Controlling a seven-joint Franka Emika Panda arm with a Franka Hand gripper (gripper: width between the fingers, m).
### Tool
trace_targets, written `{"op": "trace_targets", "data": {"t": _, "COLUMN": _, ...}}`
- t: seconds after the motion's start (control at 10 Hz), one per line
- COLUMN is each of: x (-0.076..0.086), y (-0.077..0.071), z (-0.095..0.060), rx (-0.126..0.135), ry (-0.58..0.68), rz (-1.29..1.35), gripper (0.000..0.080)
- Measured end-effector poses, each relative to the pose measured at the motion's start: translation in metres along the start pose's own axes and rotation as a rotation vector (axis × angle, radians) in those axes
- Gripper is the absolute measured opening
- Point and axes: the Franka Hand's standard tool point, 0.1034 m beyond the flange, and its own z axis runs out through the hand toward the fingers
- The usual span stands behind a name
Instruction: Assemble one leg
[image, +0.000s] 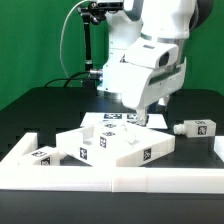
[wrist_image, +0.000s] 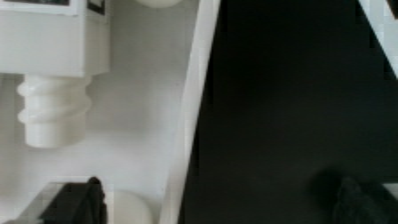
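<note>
In the exterior view my gripper (image: 140, 119) hangs low over the far edge of the large flat white tagged panel (image: 118, 146). One leg (image: 196, 128), a stubby white tagged post, lies on the table at that view's right. Another leg (image: 44, 155) lies at its left by the tray rim. In the wrist view a leg (wrist_image: 52, 70) with a ribbed screw end lies on a white surface. My gripper (wrist_image: 210, 206) is open with nothing between the dark fingertips (wrist_image: 73, 205). One fingertip is over the white surface, the other over the black table.
The long white tray rim (image: 110, 176) runs along the front, with a raised end at the exterior view's left. The marker board (image: 106, 118) lies flat behind the panel. A black stand (image: 90, 45) rises at the back.
</note>
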Motion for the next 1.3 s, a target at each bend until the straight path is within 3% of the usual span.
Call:
{"op": "trace_targets", "data": {"t": 0.4, "x": -0.011, "y": 0.001, "z": 0.021, "rx": 0.026, "ry": -0.007, "rz": -0.018, "gripper": 0.0650}}
{"op": "trace_targets", "data": {"t": 0.7, "x": -0.016, "y": 0.002, "z": 0.029, "rx": 0.031, "ry": -0.009, "rz": -0.024, "gripper": 0.0622}}
{"op": "trace_targets", "data": {"t": 0.8, "x": -0.015, "y": 0.002, "z": 0.029, "rx": 0.030, "ry": -0.008, "rz": -0.025, "gripper": 0.0426}}
{"op": "trace_targets", "data": {"t": 0.9, "x": -0.014, "y": 0.002, "z": 0.029, "rx": 0.025, "ry": -0.002, "rz": -0.027, "gripper": 0.0426}}
{"op": "trace_targets", "data": {"t": 1.1, "x": -0.014, "y": 0.002, "z": 0.029, "rx": 0.022, "ry": 0.001, "rz": -0.026, "gripper": 0.0076}}
{"op": "trace_targets", "data": {"t": 1.3, "x": -0.012, "y": 0.003, "z": 0.029, "rx": 0.019, "ry": 0.004, "rz": -0.029, "gripper": 0.0056}}
